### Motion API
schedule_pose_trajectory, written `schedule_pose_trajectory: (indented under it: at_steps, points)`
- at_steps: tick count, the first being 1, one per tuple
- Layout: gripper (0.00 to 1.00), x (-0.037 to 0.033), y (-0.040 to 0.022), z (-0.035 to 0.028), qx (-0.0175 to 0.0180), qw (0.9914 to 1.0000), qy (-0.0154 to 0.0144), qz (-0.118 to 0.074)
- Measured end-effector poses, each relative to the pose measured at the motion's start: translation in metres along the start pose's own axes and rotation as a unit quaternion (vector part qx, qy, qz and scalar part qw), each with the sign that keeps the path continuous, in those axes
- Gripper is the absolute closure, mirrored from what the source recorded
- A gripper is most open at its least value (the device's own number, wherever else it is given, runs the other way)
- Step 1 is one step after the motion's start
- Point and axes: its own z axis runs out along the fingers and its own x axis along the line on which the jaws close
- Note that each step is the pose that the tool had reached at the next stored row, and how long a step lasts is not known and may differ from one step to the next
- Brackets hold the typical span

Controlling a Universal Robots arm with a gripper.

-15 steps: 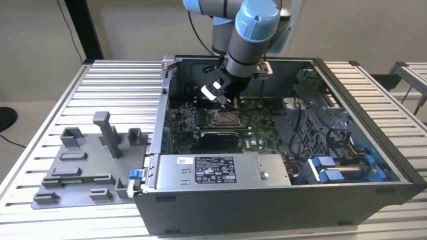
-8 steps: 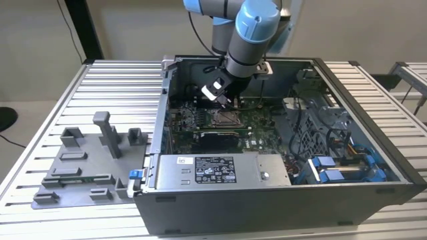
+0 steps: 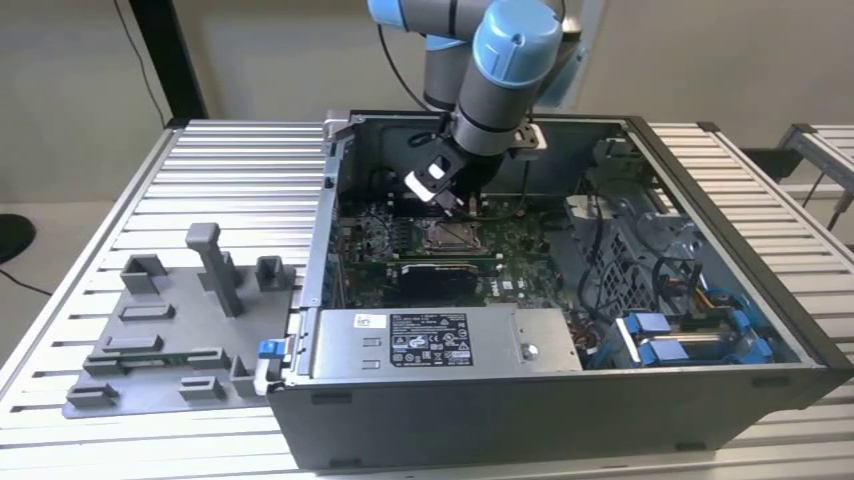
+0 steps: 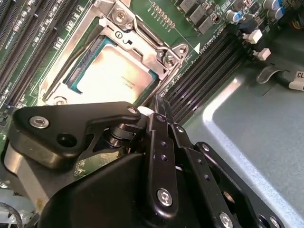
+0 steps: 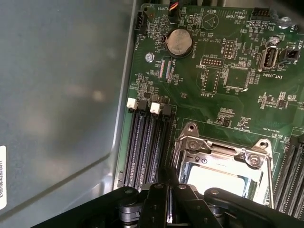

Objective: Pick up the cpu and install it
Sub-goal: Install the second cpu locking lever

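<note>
While the arm (image 3: 497, 70) is reaching down into the open computer case (image 3: 561, 400) at the centre of the exterior view, its gripper (image 3: 447, 195) is hanging just above the socket (image 3: 447, 236) on the green board. In the second wrist view the cpu (image 4: 116, 76) is lying flat inside the metal frame (image 4: 142, 35), upper left, with the fingers (image 4: 159, 114) pinched together and holding nothing. In the first wrist view the chip is showing pale at the lower right, beside the memory slots (image 5: 145, 147)

pale silver cpu (image 4: 114, 76); green motherboard (image 5: 213, 61); black end effector (image 4: 154, 111); grey fixture tray (image 3: 174, 330).
</note>
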Motion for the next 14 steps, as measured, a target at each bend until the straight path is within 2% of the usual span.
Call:
schedule_pose_trajectory:
  at_steps: [6,8,9,11,14]
  points:
    - [1.00,0.0023,0.0018,0.0016,-0.0002,1.00000,0.0007,0.000]
    - [1.00,0.0045,0.0023,0.0023,-0.0007,0.99999,0.0043,0.000]
    - [1.00,0.0051,0.0023,0.0024,-0.0009,0.99997,0.0075,-0.001]
    - [1.00,0.0060,0.0024,0.0013,-0.0017,0.99992,0.0121,-0.001]
    - [1.00,0.0087,0.0018,-0.0084,0.0003,0.99993,0.0121,0.000]
